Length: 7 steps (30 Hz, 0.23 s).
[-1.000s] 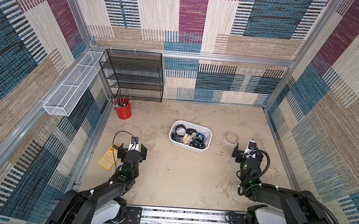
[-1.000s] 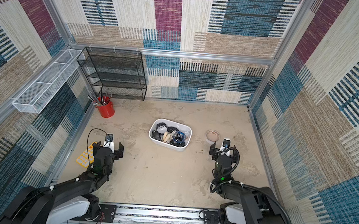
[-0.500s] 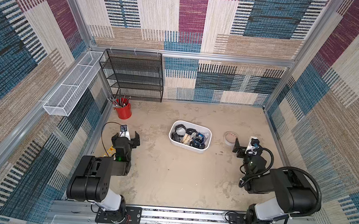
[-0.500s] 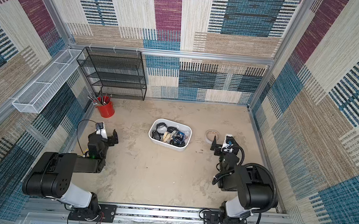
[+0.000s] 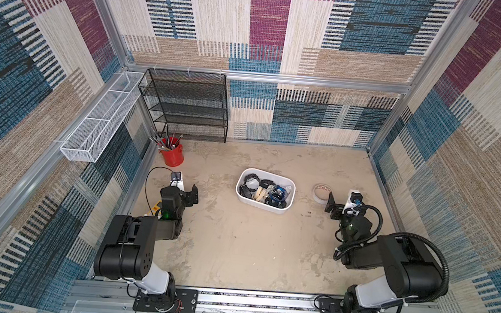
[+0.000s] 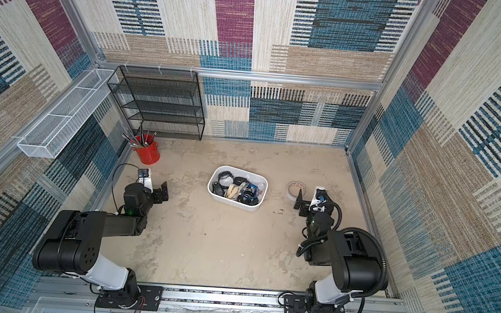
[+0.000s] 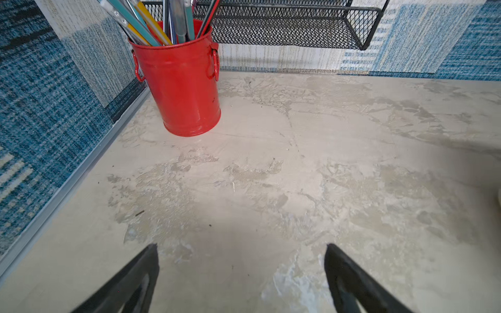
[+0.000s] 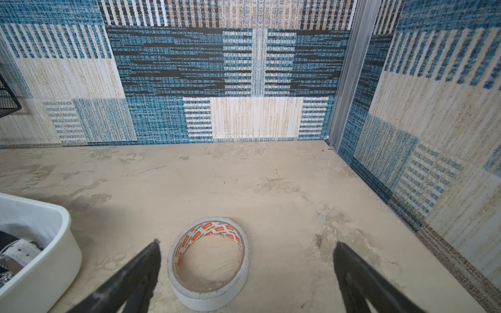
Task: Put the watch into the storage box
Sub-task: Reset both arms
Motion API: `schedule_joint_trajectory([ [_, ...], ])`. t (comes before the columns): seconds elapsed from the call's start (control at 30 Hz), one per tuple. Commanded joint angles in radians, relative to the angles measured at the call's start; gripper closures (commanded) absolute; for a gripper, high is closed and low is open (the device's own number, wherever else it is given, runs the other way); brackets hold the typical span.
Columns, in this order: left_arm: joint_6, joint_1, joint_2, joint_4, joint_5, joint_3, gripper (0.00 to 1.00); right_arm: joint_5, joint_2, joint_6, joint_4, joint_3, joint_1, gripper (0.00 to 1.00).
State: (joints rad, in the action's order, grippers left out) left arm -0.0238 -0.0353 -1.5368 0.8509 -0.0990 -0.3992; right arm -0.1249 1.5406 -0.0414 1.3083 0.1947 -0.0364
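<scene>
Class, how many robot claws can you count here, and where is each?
2. The left claw is open, pointing toward the red cup. The right claw is open, close to the tape roll. Neither holds anything; none seems hidden.

The right wrist view's edge cuts off the white plastic rounded tub; its heaped watches look too small to count.

The left arm sat folded low, its upper part drawn back and its forearm reaching forward. The left gripper pointed ahead with its jaws spread wide and nothing between them. The right arm was folded in much the same way. The right gripper also stood wide apart and gripped nothing.
</scene>
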Motion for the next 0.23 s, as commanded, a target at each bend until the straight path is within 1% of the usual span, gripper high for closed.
schedule_joint_trajectory([
  [0.0,-0.011,0.0,-0.001,0.001,0.01,-0.008,0.03,0.055,-0.001,0.021,-0.018,0.016,0.022,0.0],
  [0.07,-0.011,0.0,-0.002,0.001,0.01,-0.007,0.01,0.056,-0.005,0.021,-0.013,0.012,0.022,0.01],
  [0.2,-0.011,0.0,0.0,0.001,0.01,-0.007,0.01,0.055,-0.004,0.02,-0.005,0.008,0.021,0.0],
])
